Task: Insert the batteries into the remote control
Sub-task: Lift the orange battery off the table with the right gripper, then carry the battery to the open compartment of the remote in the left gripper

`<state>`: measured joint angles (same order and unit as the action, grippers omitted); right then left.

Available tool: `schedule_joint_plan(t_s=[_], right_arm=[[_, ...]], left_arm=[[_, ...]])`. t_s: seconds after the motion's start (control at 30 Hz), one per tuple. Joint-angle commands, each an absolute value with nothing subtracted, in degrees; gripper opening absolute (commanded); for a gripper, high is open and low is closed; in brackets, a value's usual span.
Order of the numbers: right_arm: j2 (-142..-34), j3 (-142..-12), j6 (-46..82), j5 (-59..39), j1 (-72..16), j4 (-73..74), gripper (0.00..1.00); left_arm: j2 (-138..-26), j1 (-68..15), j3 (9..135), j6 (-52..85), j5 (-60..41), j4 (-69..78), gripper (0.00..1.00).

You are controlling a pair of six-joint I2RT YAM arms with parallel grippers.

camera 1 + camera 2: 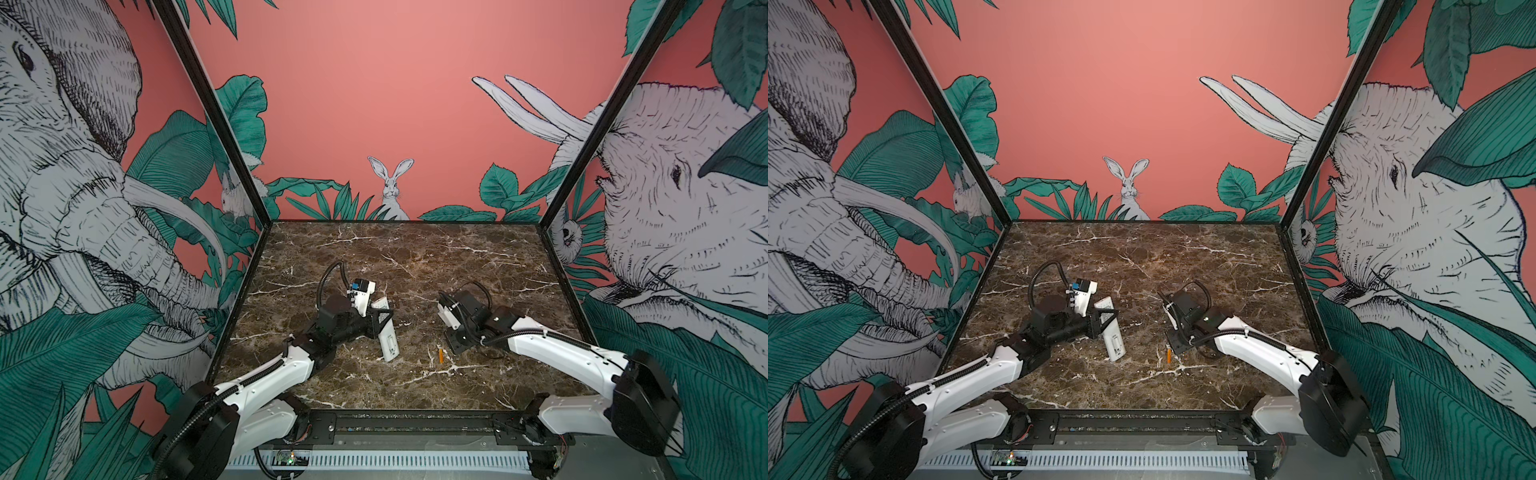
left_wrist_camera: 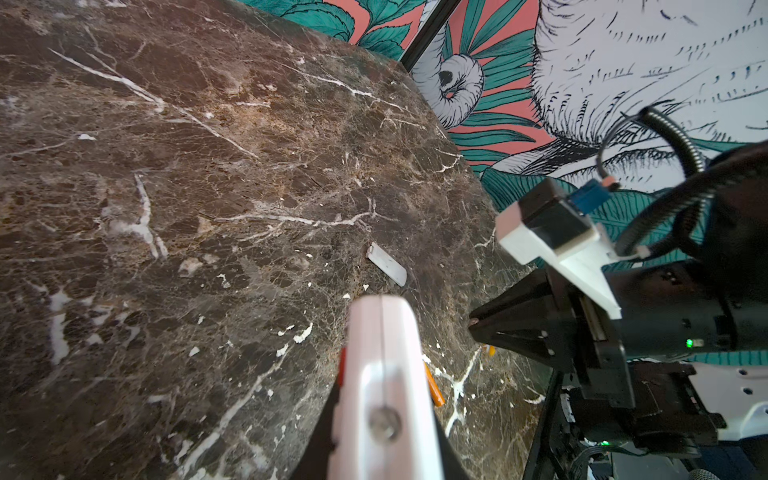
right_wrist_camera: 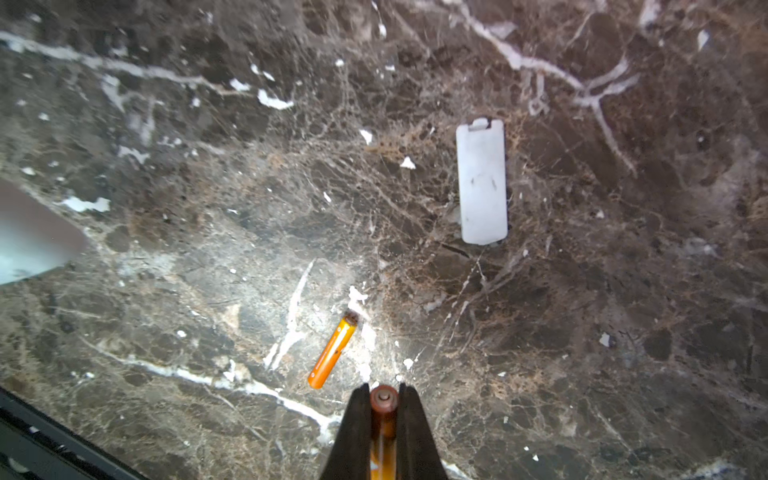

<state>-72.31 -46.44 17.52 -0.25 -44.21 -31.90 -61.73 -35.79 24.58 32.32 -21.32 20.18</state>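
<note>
Marble tabletop (image 1: 415, 257) inside jungle-mural walls: both grippers closed on task items.
Left gripper (image 1: 381, 321) is clamped across the white remote control (image 1: 389, 343), held tilted left of the table's middle; whether its lower end touches the marble cannot be told. Right gripper (image 3: 384, 391) is clamped on one orange battery (image 3: 383, 432), seen end-on between the jaws. Second battery (image 3: 332, 357) lies flat on the marble near that gripper, untouched. White battery cover (image 3: 482, 183) lies apart from both.
</note>
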Motion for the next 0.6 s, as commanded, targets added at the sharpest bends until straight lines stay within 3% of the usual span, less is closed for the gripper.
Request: schedule_joint_plan(t_s=[0.0, 0.57], right_arm=[[-67.87, -44.69, 15.65, -1.44, -45.04, -22.59, 0.00], [-64.54, -36.33, 20.95, -7.18, -50.99, 18.23, 0.00]], left_arm=[[-60.32, -35.51, 25.85, 35.56, -21.02, 23.50, 0.00], [-62.24, -35.51, 26.58, 46.47, -18.49, 27.07, 0.00]])
